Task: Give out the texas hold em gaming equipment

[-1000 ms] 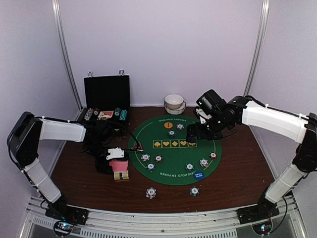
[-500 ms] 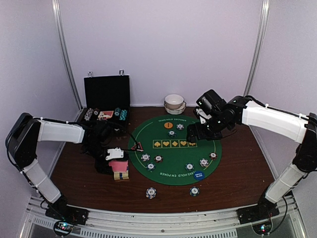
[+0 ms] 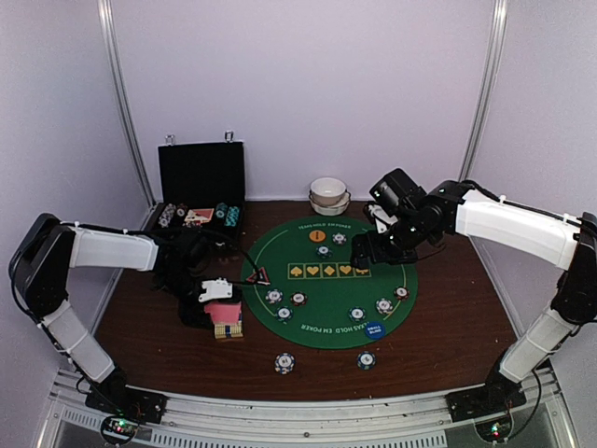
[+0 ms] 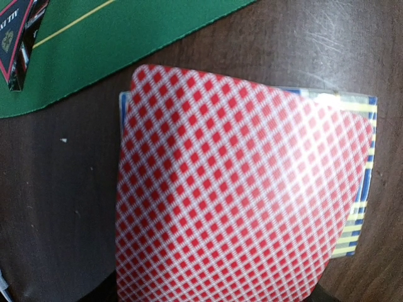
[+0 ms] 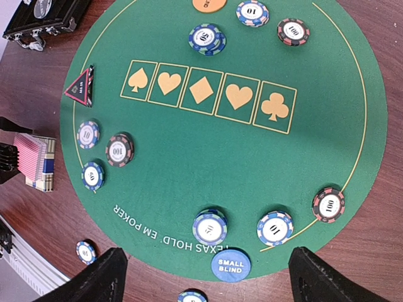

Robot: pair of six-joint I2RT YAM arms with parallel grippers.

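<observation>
Black hinged case (image 3: 201, 175), lid raised, holds poker chips (image 3: 227, 215) and cards (image 3: 198, 216).

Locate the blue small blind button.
In the top view the small blind button lies on the near edge of the green mat, right of centre, in front of a blue chip stack; a lone chip sits off the mat nearby.

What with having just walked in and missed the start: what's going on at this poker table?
Two robot arms are laying out a poker game. The left arm holds a pink-backed card over the deck beside the green mat. The right arm hovers over the mat's far side, fingers wide open and empty. Chips and marker buttons already sit on the mat.
</observation>
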